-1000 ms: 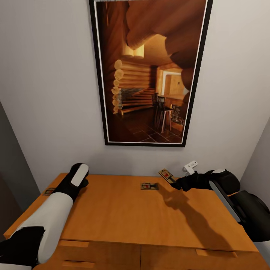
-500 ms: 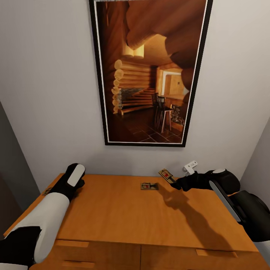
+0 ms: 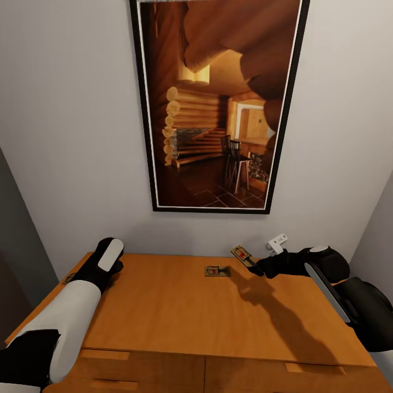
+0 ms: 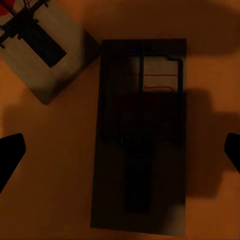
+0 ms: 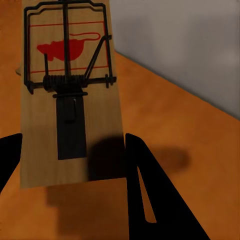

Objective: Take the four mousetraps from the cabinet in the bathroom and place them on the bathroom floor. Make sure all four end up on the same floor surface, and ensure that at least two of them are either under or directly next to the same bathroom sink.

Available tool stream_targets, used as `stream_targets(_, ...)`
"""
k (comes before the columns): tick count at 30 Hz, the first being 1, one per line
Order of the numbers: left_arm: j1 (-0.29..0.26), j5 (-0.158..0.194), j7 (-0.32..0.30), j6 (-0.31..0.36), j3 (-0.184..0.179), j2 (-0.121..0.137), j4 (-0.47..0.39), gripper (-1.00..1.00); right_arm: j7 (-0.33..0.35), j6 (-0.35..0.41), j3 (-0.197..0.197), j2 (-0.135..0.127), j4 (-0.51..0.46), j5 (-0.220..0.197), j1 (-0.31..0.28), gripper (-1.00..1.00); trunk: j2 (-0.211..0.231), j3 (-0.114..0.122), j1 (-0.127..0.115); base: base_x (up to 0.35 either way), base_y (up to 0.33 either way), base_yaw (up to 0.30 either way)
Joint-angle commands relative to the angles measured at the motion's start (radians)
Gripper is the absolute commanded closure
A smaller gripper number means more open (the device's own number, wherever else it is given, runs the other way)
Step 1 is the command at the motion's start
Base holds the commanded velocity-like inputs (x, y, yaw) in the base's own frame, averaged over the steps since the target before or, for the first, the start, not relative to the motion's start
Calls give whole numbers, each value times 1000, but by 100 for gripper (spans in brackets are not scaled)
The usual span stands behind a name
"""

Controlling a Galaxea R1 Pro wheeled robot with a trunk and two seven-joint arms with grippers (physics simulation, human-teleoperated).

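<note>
We saw one mousetrap (image 3: pixel 218 271) flat at centre frame on the cabinet (image 3: pixel 180 316), another (image 3: pixel 240 254) tilted just right of it, two more (image 4: pixel 140 135) lying shadowed.

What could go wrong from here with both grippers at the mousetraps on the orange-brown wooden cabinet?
1. Right gripper pinches its tan wooden mousetrap only at one end; it may pivot or slip.
2. Open left gripper straddles a shadowed mousetrap; a neighbouring mousetrap lies close and could get nudged.
</note>
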Motion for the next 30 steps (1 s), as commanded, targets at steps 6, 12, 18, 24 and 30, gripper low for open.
stream_targets(6, -1, 6, 9, 9, 1, 0, -7, -100, 0, 5, -9, 10, 7, -6, -1, 100, -1, -1, 0, 0, 0, 0)
stream_targets(12, -1, 6, 9, 11, 1, 0, -7, -100, 0, 5, -12, 11, 7, -6, -1, 100, -1, -1, 0, 0, 0, 0)
stream_targets(18, -1, 6, 10, 11, 1, -1, -7, -100, 0, 5, -23, 11, 7, -6, -1, 100, -1, -1, 0, 0, 0, 0)
stream_targets(24, -1, 6, 9, 11, 1, -1, -7, -100, 0, 5, -25, 11, 7, -6, -1, 100, -1, -1, 0, 0, 0, 0)
stream_targets(30, -1, 6, 11, 11, 2, -2, -7, -100, 0, 5, -26, 12, 7, -6, -1, 100, -1, -1, 0, -149, 0, 0)
